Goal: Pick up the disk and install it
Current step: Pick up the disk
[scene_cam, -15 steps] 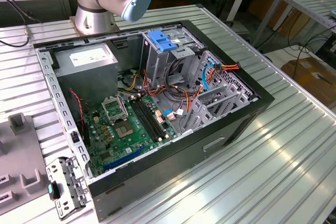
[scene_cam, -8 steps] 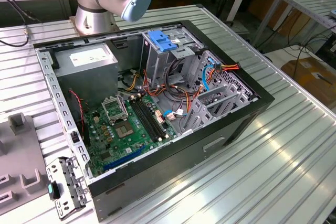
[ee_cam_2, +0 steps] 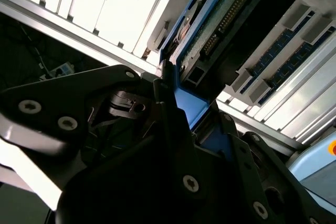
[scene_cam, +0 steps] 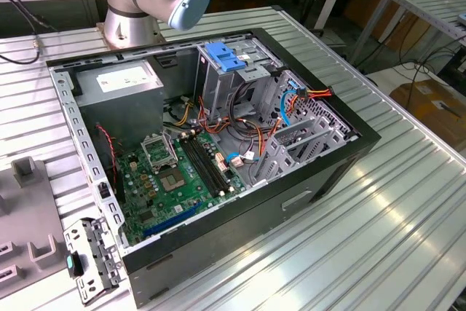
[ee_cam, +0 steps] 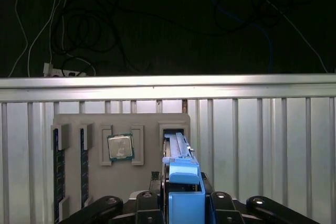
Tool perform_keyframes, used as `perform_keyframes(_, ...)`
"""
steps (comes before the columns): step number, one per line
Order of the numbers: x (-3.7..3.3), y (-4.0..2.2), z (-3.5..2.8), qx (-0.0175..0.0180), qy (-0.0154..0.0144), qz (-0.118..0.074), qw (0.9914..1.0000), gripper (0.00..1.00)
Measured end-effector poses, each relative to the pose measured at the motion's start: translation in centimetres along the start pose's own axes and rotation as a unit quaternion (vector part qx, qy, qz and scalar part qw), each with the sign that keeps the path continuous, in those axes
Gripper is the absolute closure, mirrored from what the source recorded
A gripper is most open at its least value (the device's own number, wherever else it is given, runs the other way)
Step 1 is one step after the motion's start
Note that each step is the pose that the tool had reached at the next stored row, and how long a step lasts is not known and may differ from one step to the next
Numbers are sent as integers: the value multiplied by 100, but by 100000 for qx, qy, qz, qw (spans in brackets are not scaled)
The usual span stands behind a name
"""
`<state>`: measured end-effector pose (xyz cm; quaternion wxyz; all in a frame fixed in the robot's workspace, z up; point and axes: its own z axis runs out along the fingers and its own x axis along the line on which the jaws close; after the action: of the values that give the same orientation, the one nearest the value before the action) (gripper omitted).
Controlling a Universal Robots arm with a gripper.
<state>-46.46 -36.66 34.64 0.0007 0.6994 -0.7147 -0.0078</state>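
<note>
Holds, by the look of both wrist views, the flat rectangular silver-grey metal disk with its blue plastic rail: black gripper astride it, dark fingers pressed one to each broad side, no gap to be made out between finger and rail. Nothing lying off to either side, then: disk dead centre between the fingers. Standing on its thin edge, long axis running straight out from the gripper, in line with the fingers, toward the narrow slot of the flat grey plastic holder tray. Far end meeting that slot; cannot tell whether seated in it or just clear. Green circuit-board face turned toward one finger in the second wrist view. Beside the slot, in pockets of their own, a square silver processor chip and dark memory sticks, apart from the disk. Tray resting on the ribbed aluminium desk, near its edge. In the exterior view, an open black computer case on the desk, with a grey metal drive cage inside. Judged so: grasp made, install not yet done.
</note>
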Motion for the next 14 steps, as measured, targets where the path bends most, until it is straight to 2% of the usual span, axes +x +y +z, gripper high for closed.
perform_keyframes(14,-1,2,-138,-1,-1,2,100000,63)
